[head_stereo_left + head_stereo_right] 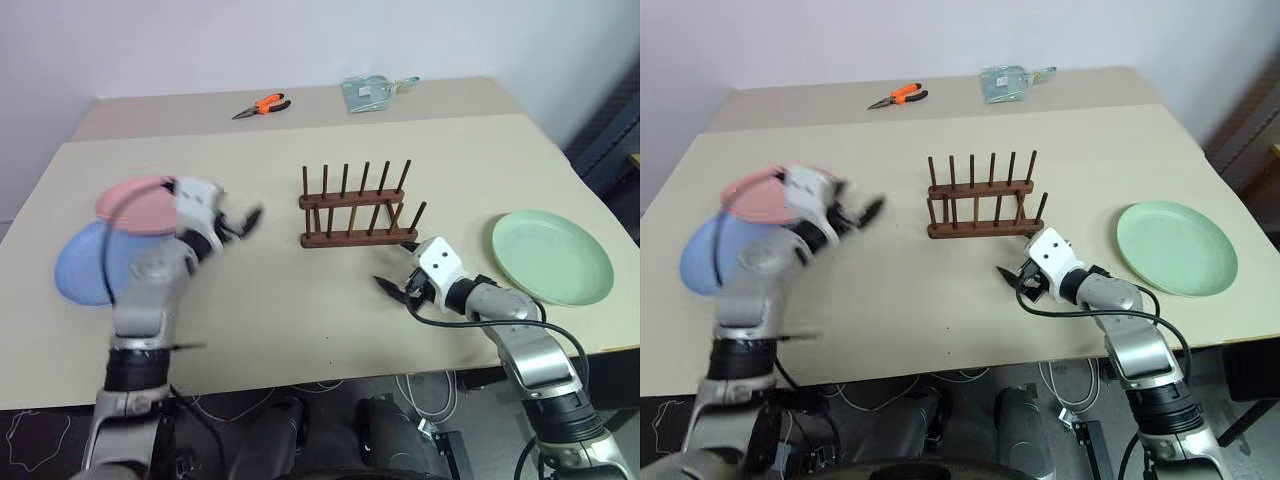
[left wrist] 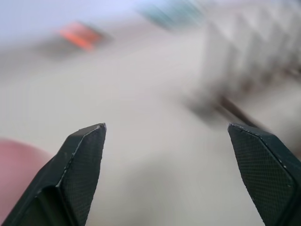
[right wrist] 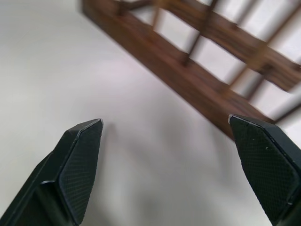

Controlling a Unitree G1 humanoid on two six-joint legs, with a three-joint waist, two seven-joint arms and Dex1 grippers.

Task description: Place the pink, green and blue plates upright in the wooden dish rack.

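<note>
Rack orientation first: the wooden dish rack (image 1: 357,210) stands near the centre of the tabletop (image 1: 300,320), its long axis running left to right across the head view, two base bars parallel, thin pegs pointing straight up. No plate sits in it.

All three plates lie flat. The green plate (image 1: 551,256) rests alone on the right side of the tabletop, well apart from the rack. The pink plate (image 1: 138,206) and the blue plate (image 1: 85,264) sit together on the left side; the pink one overlaps the far edge of the blue one, and the left arm crosses in front of both.

The left claw (image 1: 240,222) is raised over the tabletop between the pink plate and the rack, pointing toward the rack. It is blurred in the head views, but the left wrist view shows its fingers (image 2: 80,172) spread wide with nothing between them. The right claw (image 1: 392,287) is just in front of the rack's right end, low, aimed left and toward the rack; its fingers (image 3: 77,167) are likewise wide apart and empty, with the near base bar beyond them.

The tabletop is pale beige and matte, with a seam across the far part. Orange-handled pliers (image 1: 262,105) and what appears to be a teal dustpan (image 1: 368,92) lie beyond that seam. A white wall (image 1: 300,40) stands behind.
</note>
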